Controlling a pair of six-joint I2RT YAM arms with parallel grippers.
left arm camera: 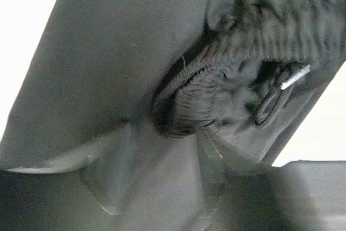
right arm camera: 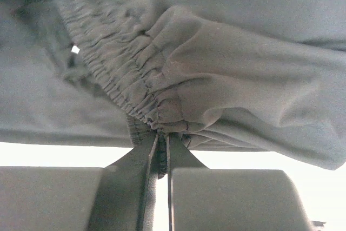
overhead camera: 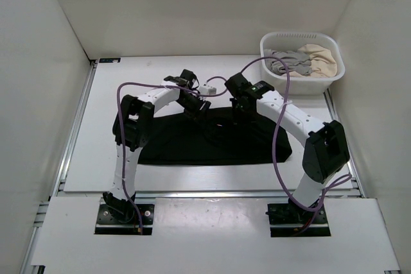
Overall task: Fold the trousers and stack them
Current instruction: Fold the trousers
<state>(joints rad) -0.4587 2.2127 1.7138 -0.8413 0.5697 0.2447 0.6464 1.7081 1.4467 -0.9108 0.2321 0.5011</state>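
The black trousers (overhead camera: 212,142) lie spread across the middle of the table, waistband at the far edge. My left gripper (overhead camera: 194,108) sits at that far edge. In the left wrist view its fingers (left arm camera: 111,171) stand somewhat apart, with a thick bunch of elastic waistband (left arm camera: 184,106) at the fingertips and cloth filling the gap. My right gripper (overhead camera: 241,112) is at the same edge, further right. In the right wrist view (right arm camera: 162,133) its jaws are nearly closed, pinching the gathered waistband (right arm camera: 130,96), which hangs lifted above the bright table.
A white basket (overhead camera: 300,34) stands at the back right with a grey garment (overhead camera: 289,63) and a beige garment (overhead camera: 321,59) inside. A drawstring loop with a metal tip (left arm camera: 273,101) hangs at the waistband. White walls enclose the table on three sides.
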